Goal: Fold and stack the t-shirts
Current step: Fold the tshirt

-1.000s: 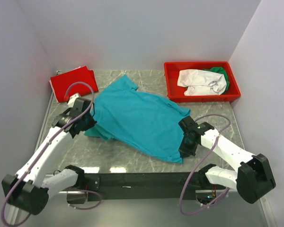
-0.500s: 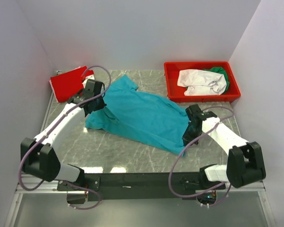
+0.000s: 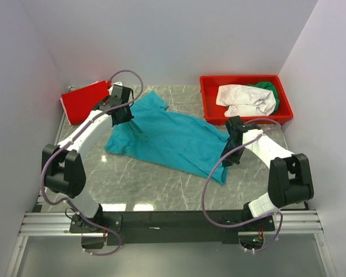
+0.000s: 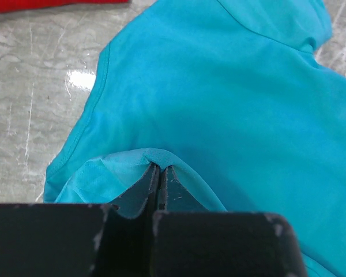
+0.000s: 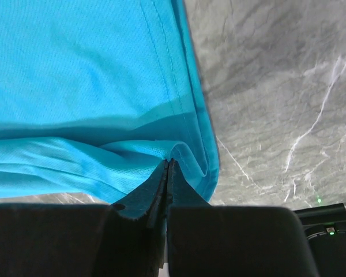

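Grey marble table (image 3: 161,184), white walls (image 3: 161,40). Teal t-shirt (image 3: 173,138) lies spread mid-table, slanting from far left to near right. Left gripper (image 4: 160,168) pinched tight on a fold at its left edge, arm stretched far forward. Right gripper (image 5: 168,163) clamped on the hem at its right corner, arm bent inward. Red t-shirt (image 3: 83,101) far left; white t-shirt (image 3: 242,99) and green t-shirt (image 3: 268,88) in red bin (image 3: 248,120).

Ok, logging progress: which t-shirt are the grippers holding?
The teal t-shirt, spread across the table, pinched by the left gripper and right gripper. The red t-shirt lies untouched; the white t-shirt and green t-shirt sit in the red bin.
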`<action>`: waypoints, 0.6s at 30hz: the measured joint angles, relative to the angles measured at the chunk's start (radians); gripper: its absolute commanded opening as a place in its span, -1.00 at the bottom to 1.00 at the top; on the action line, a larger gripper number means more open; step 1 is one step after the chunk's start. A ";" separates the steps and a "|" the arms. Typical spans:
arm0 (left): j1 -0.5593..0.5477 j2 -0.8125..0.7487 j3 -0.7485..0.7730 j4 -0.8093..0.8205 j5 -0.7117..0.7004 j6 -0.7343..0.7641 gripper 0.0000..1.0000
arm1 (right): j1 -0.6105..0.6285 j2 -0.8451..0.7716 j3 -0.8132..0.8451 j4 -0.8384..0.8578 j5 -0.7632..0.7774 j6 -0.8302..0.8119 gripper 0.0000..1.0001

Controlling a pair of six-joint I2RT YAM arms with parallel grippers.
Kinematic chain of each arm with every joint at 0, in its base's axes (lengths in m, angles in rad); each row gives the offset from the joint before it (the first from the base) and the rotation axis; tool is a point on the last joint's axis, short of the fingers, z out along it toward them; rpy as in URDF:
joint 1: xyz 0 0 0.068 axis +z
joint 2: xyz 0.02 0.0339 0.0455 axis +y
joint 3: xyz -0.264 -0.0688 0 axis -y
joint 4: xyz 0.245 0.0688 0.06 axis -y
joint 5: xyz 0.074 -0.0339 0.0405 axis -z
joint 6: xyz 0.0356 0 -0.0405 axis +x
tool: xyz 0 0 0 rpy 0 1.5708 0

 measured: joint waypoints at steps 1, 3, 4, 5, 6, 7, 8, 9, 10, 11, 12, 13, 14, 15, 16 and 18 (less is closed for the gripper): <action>0.005 0.011 0.006 0.000 0.000 0.002 -0.99 | -0.003 0.006 0.003 0.000 0.001 -0.001 -1.00; 0.015 0.030 0.016 0.006 0.002 0.006 -0.99 | -0.007 0.020 0.010 0.001 0.002 -0.003 -1.00; 0.018 0.036 0.018 0.010 0.004 0.008 -0.99 | -0.009 0.027 0.013 0.003 0.003 -0.003 -1.00; 0.022 0.044 0.023 0.010 0.006 0.012 -0.99 | -0.010 0.034 0.016 0.003 0.003 -0.003 -1.00; 0.026 0.053 0.027 0.013 0.009 0.019 -0.99 | -0.012 0.042 0.019 0.005 0.004 -0.003 -1.00; 0.029 0.060 0.034 0.013 0.011 0.024 -0.99 | -0.013 0.048 0.021 0.003 0.004 -0.004 -1.00; 0.031 0.068 0.040 0.013 0.013 0.027 -0.99 | -0.013 0.053 0.024 0.005 0.005 -0.004 -1.00; 0.033 0.079 0.050 0.014 0.019 0.031 -0.99 | -0.014 0.057 0.025 0.005 0.005 -0.005 -1.00; 0.034 0.089 0.058 0.016 0.022 0.035 -0.99 | -0.014 0.060 0.027 0.005 0.005 -0.006 -1.00; 0.035 0.099 0.065 0.018 0.027 0.040 -0.99 | -0.015 0.063 0.030 0.005 0.005 -0.006 -1.00; 0.037 0.109 0.071 0.018 0.029 0.045 -0.99 | -0.016 0.067 0.034 0.005 0.006 -0.006 -1.00; 0.038 0.118 0.076 0.019 0.035 0.049 -0.99 | -0.016 0.071 0.039 0.005 0.006 -0.007 -1.00; 0.039 0.125 0.080 0.018 0.037 0.050 -0.99 | -0.016 0.077 0.045 0.005 0.006 -0.007 -1.00; 0.039 0.133 0.083 0.018 0.039 0.053 -0.99 | -0.018 0.082 0.052 0.005 0.006 -0.007 -1.00; 0.040 0.140 0.089 0.016 0.040 0.055 -0.99 | -0.018 0.089 0.060 0.005 0.009 -0.007 -1.00; 0.043 0.158 0.103 0.017 0.045 0.057 -0.99 | -0.019 0.100 0.074 0.005 0.016 -0.008 -1.00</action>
